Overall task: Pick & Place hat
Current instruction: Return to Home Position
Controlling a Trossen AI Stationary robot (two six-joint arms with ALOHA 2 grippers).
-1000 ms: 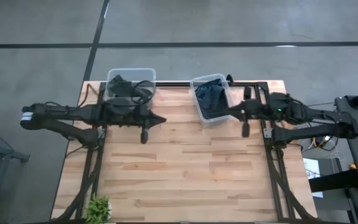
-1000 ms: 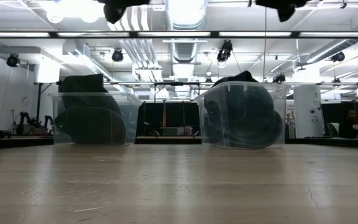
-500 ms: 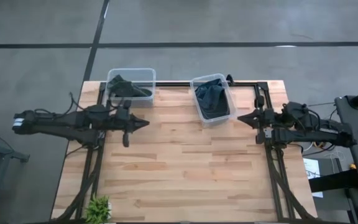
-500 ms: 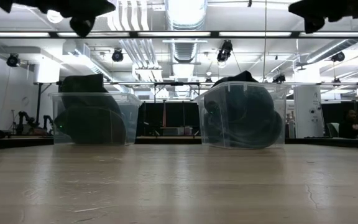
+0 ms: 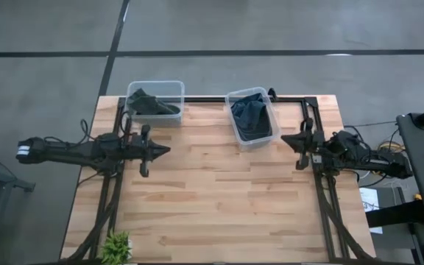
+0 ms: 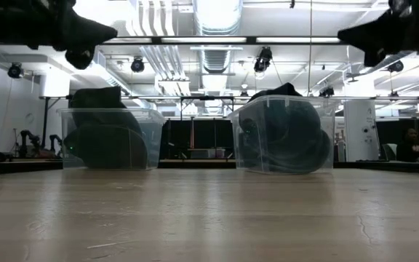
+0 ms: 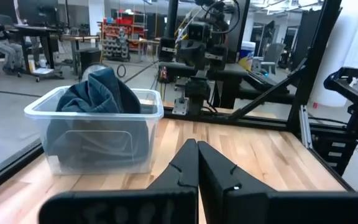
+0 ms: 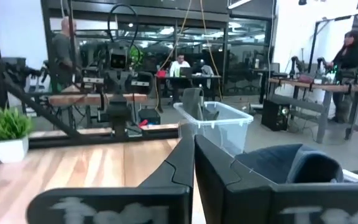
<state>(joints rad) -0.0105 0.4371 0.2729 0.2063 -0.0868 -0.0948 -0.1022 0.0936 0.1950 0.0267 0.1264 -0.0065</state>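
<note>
Two clear plastic bins stand at the table's far side. The left bin [image 5: 155, 99] [image 6: 110, 138] holds a dark hat [image 5: 152, 103]. The right bin [image 5: 250, 118] [image 6: 282, 135] holds a dark blue hat [image 5: 250, 116] [image 7: 98, 96] heaped above its rim. My left gripper [image 5: 166, 149] [image 7: 197, 146] hovers shut over the table's left part, in front of the left bin. My right gripper [image 5: 285, 139] [image 8: 194, 143] hovers shut at the table's right side, just right of the right bin. Both hold nothing.
A small potted plant [image 5: 116, 246] [image 8: 8, 127] sits at the table's near left corner. Bare wood [image 5: 219, 199] spreads between the arms and toward the near edge. Dark frame rails [image 5: 322, 199] run along both sides. People sit and stand at desks in the room behind.
Both arms have drawn back from the bins and come lower. The left gripper moved from beside the left bin toward the table's left edge, uncovering that bin. The right gripper moved away from the right bin toward the right edge. Both bins and hats stayed put.
</note>
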